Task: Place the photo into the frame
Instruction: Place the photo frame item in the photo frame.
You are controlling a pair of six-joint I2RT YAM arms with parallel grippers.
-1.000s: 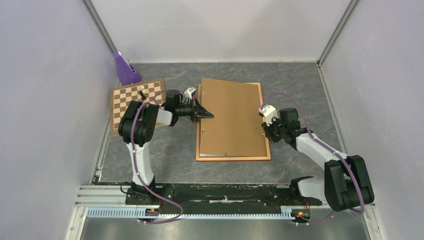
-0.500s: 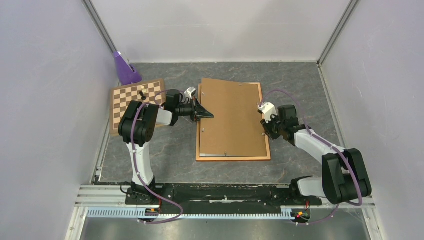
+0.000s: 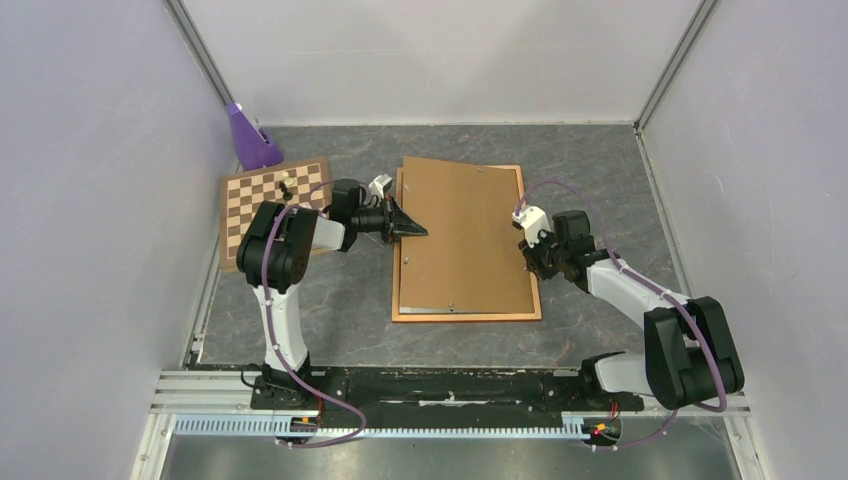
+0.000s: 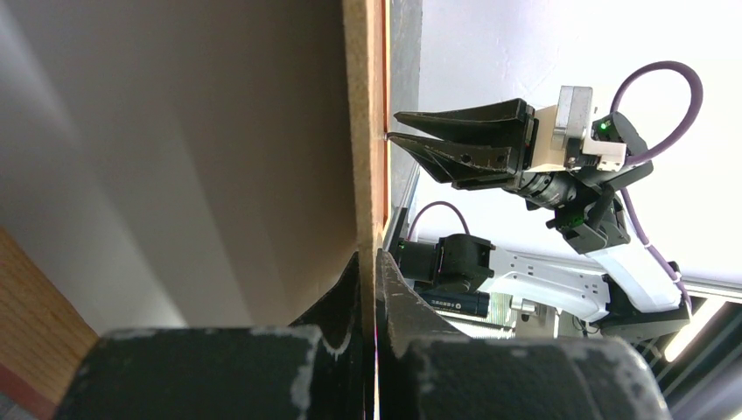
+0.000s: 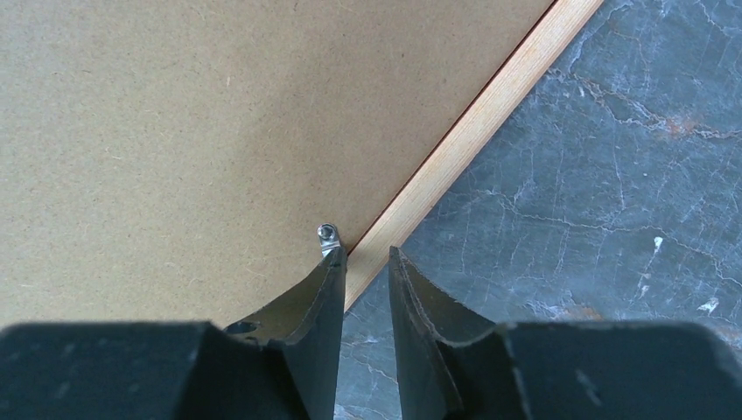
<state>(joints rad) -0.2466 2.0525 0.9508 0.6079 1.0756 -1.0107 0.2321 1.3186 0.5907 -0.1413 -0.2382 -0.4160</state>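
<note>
1. Frame of orange-brown wood, thin-railed and rectangular (image 3: 470,317): same place as a second ago, like the plain brown hardboard backing panel (image 3: 460,235) and the left gripper (image 3: 420,232). Only the right gripper (image 3: 528,254) differs, now slightly farther from the bases and closer in on the right rail.
2. Lies flat on the grey stone-patterned table (image 3: 340,300) between both grippers, left rail just beside the left one, right rail beneath the right one.
3. Right gripper: narrowly parted, gripping nothing. Hangs over the rail, which passes under the gap, with one fingertip (image 5: 331,267) touching a small silver metal tab (image 5: 328,233) at the panel's edge.
4. Left gripper: clamped tight on the panel's left edge.
5. Holds the panel inside its rails, slightly askew. Far-left panel corner rides over the far rail; a pale strip shows by the near rail, nature unclear.
</note>
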